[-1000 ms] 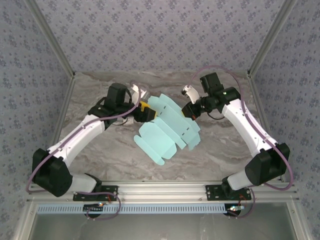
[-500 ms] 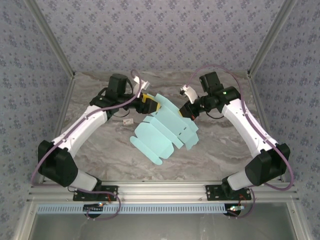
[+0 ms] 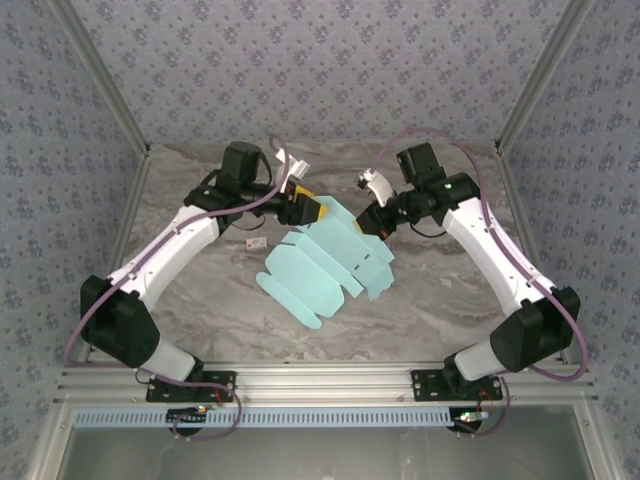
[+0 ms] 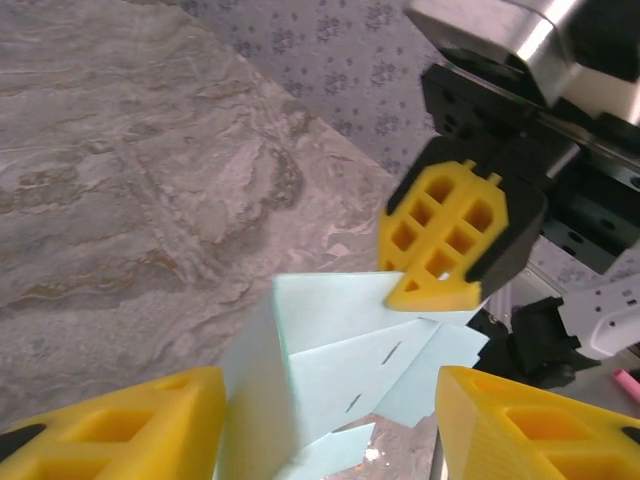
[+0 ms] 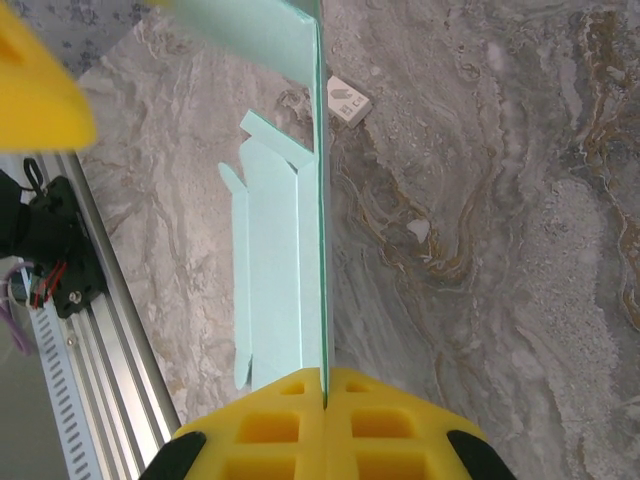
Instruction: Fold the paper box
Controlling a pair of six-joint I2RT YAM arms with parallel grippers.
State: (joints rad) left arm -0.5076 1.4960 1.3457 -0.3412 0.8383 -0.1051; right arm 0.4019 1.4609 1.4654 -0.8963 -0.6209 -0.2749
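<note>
Right gripper (image 5: 325, 385) on paper box (image 3: 320, 265), long axis diagonal.

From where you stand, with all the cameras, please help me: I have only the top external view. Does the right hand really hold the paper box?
Observer: Yes. In the right wrist view the right hand is shut on one edge of the paper box, and the thin sheet is pinched between its pads.
Operator: And the left hand, is it closed too?
Observer: No. In the left wrist view the left hand is open, and a folded part of the box sits between its two fingers.
</note>
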